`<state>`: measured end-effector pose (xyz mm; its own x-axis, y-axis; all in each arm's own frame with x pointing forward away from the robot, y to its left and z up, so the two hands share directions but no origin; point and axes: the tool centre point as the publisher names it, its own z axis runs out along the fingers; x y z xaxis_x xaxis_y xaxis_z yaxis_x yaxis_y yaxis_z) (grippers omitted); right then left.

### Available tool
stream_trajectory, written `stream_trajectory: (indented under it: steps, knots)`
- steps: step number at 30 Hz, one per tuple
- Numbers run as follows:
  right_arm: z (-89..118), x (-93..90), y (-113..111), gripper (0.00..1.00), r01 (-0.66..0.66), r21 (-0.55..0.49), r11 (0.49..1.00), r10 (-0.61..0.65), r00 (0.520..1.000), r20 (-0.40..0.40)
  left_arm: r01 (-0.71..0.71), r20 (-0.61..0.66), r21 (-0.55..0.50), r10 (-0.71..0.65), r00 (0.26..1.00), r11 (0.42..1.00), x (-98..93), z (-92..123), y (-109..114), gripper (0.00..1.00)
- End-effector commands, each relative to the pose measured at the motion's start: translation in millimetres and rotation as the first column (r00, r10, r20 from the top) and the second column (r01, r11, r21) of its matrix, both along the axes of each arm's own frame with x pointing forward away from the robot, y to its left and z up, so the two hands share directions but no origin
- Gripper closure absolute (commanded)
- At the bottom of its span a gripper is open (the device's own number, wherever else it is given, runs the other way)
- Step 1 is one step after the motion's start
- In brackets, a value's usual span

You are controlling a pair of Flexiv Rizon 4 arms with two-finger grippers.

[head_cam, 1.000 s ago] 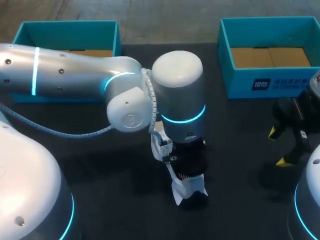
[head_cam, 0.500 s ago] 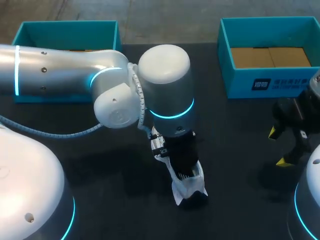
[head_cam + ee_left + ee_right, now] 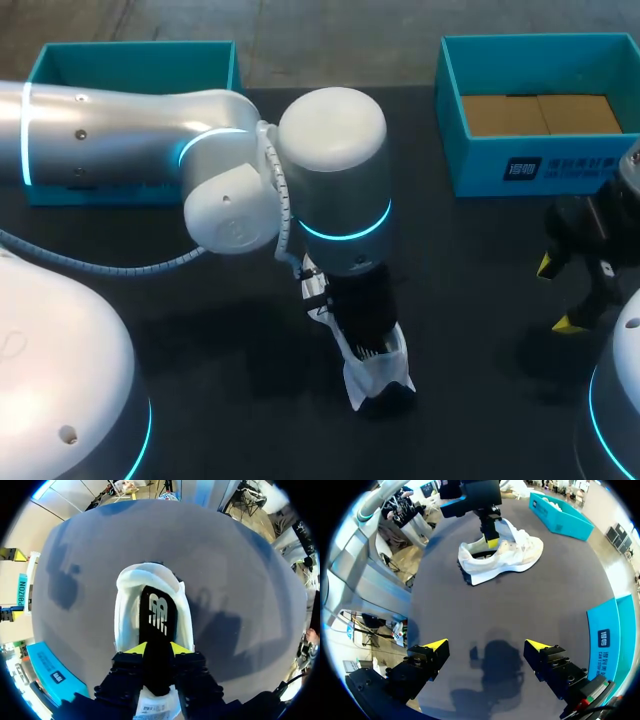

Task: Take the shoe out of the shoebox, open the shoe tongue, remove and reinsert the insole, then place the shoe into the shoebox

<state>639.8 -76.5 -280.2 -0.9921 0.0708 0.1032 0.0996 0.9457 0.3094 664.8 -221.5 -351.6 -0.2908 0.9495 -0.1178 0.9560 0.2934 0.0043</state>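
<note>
Jaws of the right gripper (image 3: 556, 293) stand apart in the head view, near the labelled shoebox (image 3: 455, 150), which holds brown cardboard (image 3: 540, 113). The left arm (image 3: 330, 160) hides most of the white shoe (image 3: 378, 378), well apart from that box. In the left wrist view, the left gripper (image 3: 158, 648) is opening over the black insole (image 3: 157, 615), heel end ahead. In the right wrist view, the shoe sits on its sole, toe toward the other teal box (image 3: 560, 512).

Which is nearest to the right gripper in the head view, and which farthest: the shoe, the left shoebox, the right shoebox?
From the right gripper:
1. right shoebox, just beyond it, on the right.
2. shoe, in the middle.
3. left shoebox, at the far left corner.
</note>
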Motion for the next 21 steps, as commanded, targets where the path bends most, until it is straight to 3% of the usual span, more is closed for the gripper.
stream_trajectory:
  steps: [1, 9, 10, 13, 14, 21]
  knots:
    - [-1, -1.1, 0, 0.0, 0.002, -0.003, 1.0, -0.002, 1.0, 0.002, -0.012, 0.0, 0.0, 0.012, 1.0, 1.0, -1.9, 0, 4, 0.69]
    - [-1, -1.1, 0, 0.0, 0.002, -0.003, 1.0, -0.002, 1.0, 0.002, -0.035, 0.008, 0.013, 0.035, 0.999, 0.999, -3.4, -6, 4, 0.51]
    - [-1, -1.1, 0, 0.0, 0.002, -0.003, 1.0, -0.002, 1.0, 0.002, -0.036, 0.009, 0.014, 0.036, 0.999, 0.999, -2.8, -6, 5, 0.47]
    - [-1, -1.1, 0, 0.0, 0.002, -0.003, 1.0, -0.002, 1.0, 0.002, -0.043, 0.007, 0.015, 0.043, 0.999, 0.999, -1.3, -6, 7, 0.19]
    - [-1, -1.1, 0, 0.0, 0.002, -0.003, 1.0, -0.002, 1.0, 0.002, -0.047, 0.008, 0.015, 0.047, 0.999, 0.999, -0.4, -6, 8, 0.15]
    - [-1, -1.1, 0, 0.0, 0.002, -0.003, 1.0, -0.002, 1.0, 0.002, -0.06, 0.018, 0.007, 0.06, 0.998, 0.998, 5.6, -2, 11, 0.05]
